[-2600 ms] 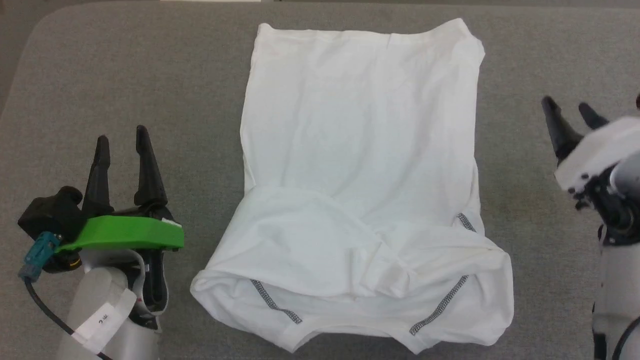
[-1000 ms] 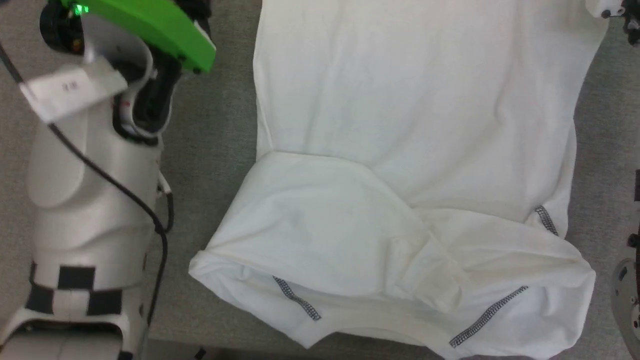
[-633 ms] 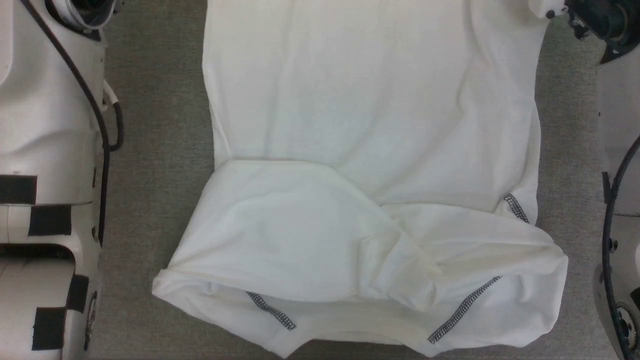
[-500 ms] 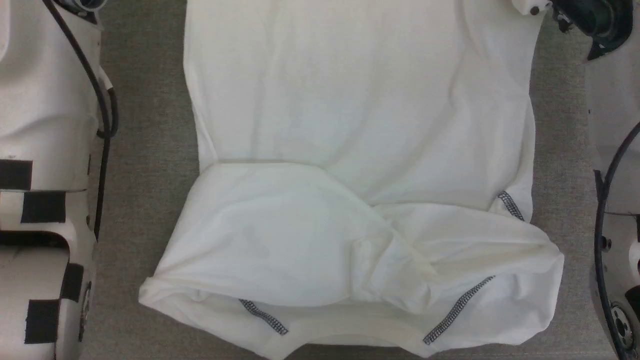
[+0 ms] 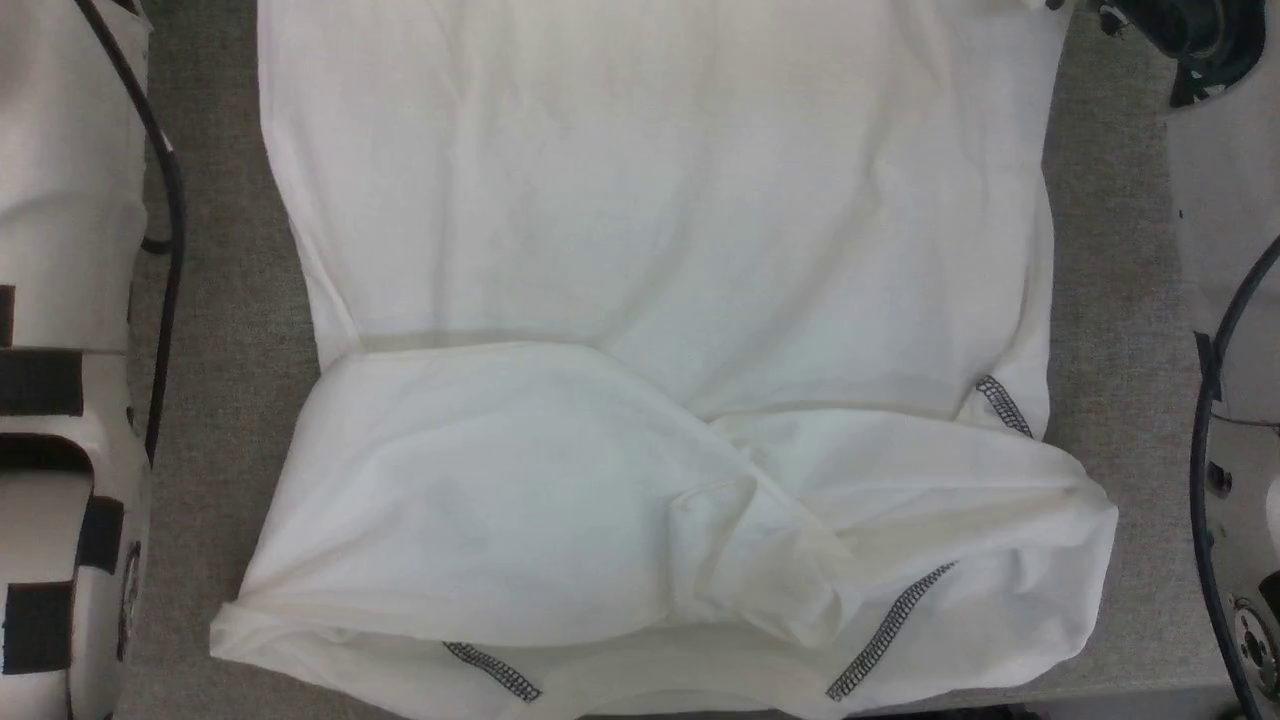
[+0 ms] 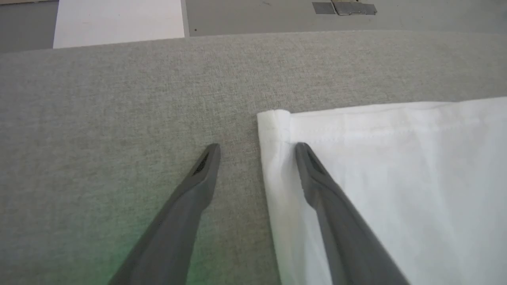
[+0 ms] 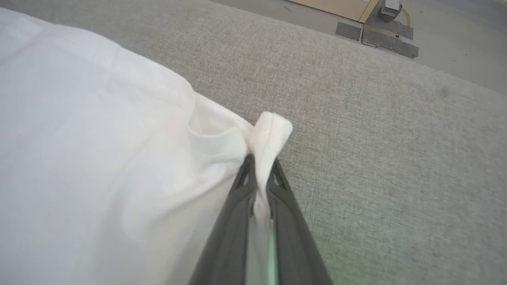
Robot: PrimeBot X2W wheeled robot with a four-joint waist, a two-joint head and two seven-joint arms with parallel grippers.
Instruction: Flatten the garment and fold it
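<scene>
Both arms have reached out past the head camera, which has itself dipped closer, so pale forearms now flank the shirt (image 5: 650,250) where the grippers showed before. Nearest me, the left forearm (image 5: 60,200) carries a black cable (image 5: 170,250) down its side, and the right forearm (image 5: 1225,250) stands off the opposite edge; neither covers the fabric.

I see the shirt lying along the middle of the table (image 5: 220,300), its near end rumpled, with white folds laid across the body and dark zigzag stitching (image 5: 885,630) showing at three seams. Farther up it lies smooth, with faint creases.

At the far left corner the left gripper (image 6: 257,146) stands wide open astride the side edge, one finger over the table and one over the hem; I cannot tell whether they touch. At the far right corner the right gripper (image 7: 260,159) is clamped on a bunched tuft of the shirt.

Grey cloth covers the table. Beyond its far edge lie grey floor (image 6: 257,16), a white panel (image 6: 119,21) and tape patches (image 6: 344,7).
</scene>
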